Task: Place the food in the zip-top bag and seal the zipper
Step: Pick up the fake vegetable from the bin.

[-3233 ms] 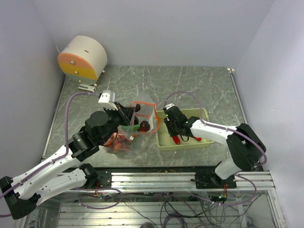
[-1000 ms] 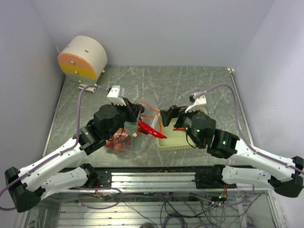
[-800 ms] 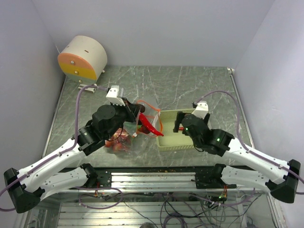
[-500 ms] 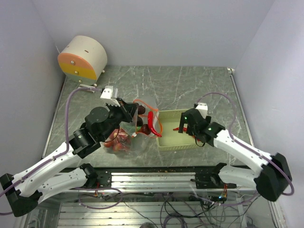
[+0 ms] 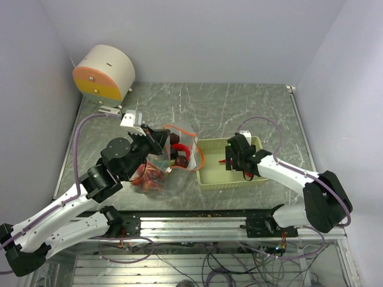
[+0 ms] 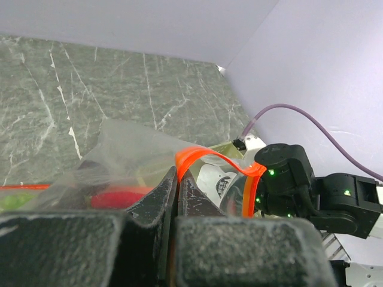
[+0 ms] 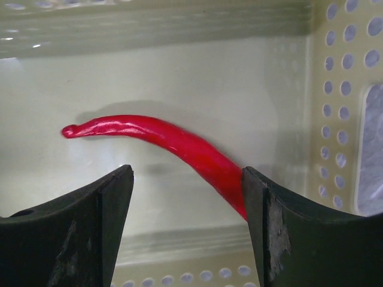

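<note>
The clear zip-top bag (image 5: 157, 173) lies left of centre with red and dark food (image 5: 179, 156) inside. My left gripper (image 5: 163, 142) is shut on the orange-red zipper (image 6: 178, 165) at the bag's mouth and holds it raised and open. A red chili pepper (image 7: 179, 142) lies on the floor of the pale green basket (image 5: 232, 182). My right gripper (image 7: 187, 179) is low in the basket, open, with the chili's thick end between its jaws and touching the right finger (image 7: 266, 209). In the top view this gripper (image 5: 231, 161) covers most of the chili.
A round white and orange drum (image 5: 105, 73) stands at the back left corner. The basket's perforated walls (image 7: 347, 89) close in round my right gripper. My right arm (image 6: 299, 185) shows past the bag's mouth in the left wrist view.
A red chili dropped from the bag's mouth into the bag. My right arm swung back from the bag into the basket, over another chili, and its jaws have opened. The left gripper rose slightly.
</note>
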`<state>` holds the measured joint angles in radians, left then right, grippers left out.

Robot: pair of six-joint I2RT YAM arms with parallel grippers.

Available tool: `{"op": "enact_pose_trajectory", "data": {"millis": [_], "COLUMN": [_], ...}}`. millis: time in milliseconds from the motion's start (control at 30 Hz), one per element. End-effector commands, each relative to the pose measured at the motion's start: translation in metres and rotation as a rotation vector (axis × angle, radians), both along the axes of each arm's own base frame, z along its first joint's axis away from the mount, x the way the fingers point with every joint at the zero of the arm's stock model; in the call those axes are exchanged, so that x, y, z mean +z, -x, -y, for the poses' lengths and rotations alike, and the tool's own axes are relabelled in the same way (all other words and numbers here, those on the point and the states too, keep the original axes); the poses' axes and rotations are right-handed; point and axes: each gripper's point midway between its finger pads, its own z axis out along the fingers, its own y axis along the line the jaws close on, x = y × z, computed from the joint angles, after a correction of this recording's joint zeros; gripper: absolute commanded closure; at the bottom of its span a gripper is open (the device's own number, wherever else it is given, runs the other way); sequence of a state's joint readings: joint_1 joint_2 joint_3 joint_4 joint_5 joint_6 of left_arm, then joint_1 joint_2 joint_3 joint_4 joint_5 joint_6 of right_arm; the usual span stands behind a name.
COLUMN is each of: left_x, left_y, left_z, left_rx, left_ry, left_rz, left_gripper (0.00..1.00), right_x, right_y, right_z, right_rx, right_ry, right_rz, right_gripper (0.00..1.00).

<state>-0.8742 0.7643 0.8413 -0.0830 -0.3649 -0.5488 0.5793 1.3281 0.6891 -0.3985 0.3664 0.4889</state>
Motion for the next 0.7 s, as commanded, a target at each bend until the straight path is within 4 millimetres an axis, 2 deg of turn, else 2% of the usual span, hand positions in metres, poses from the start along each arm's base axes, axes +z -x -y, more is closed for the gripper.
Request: {"op": "enact_pose_trajectory", "data": {"millis": [0,100,133,200,300,433,500,567,633,667], "left_x": [0.002,0.002,0.003,0.003,0.003,0.001,-0.001,-0.002,-0.002,-0.002], "left_y": [-0.001,-0.002,-0.002,-0.002,-0.002,-0.004,-0.005,-0.006,-0.006,-0.006], "left_z": [-0.004,-0.005,-0.006,-0.006,-0.006,-0.002,0.0,0.0,0.001,0.001], "left_rx": [0.02,0.026,0.028,0.031,0.033,0.025,0.022,0.025,0.025,0.026], "left_ry": [-0.002,-0.001,-0.003,-0.004,-0.002,-0.006,-0.008,-0.009,-0.007,-0.005], "left_rz": [0.014,0.015,0.015,0.015,0.015,0.007,0.003,-0.001,-0.002,-0.003], "left_gripper": [0.93,0.93,0.93,0.93,0.93,0.93,0.93,0.93,0.93,0.93], "right_x": [-0.016,-0.022,-0.024,-0.026,-0.026,-0.014,-0.002,0.016,0.042,0.066], "right_y": [-0.007,-0.006,-0.004,-0.001,0.003,0.003,0.0,-0.004,-0.008,-0.009], "right_z": [0.006,-0.002,-0.005,-0.01,-0.014,-0.014,-0.013,-0.018,-0.029,-0.038], "right_rx": [0.015,0.042,0.054,0.07,0.085,0.081,0.072,0.075,0.106,0.14], "right_ry": [0.04,0.015,-0.001,-0.026,-0.055,-0.075,-0.087,-0.123,-0.197,-0.26], "right_rz": [-0.019,-0.053,-0.061,-0.071,-0.076,-0.04,-0.007,0.041,0.109,0.168], "right_gripper": [0.28,0.28,0.33,0.43,0.63,0.9,1.0,1.0,1.0,1.0]}}
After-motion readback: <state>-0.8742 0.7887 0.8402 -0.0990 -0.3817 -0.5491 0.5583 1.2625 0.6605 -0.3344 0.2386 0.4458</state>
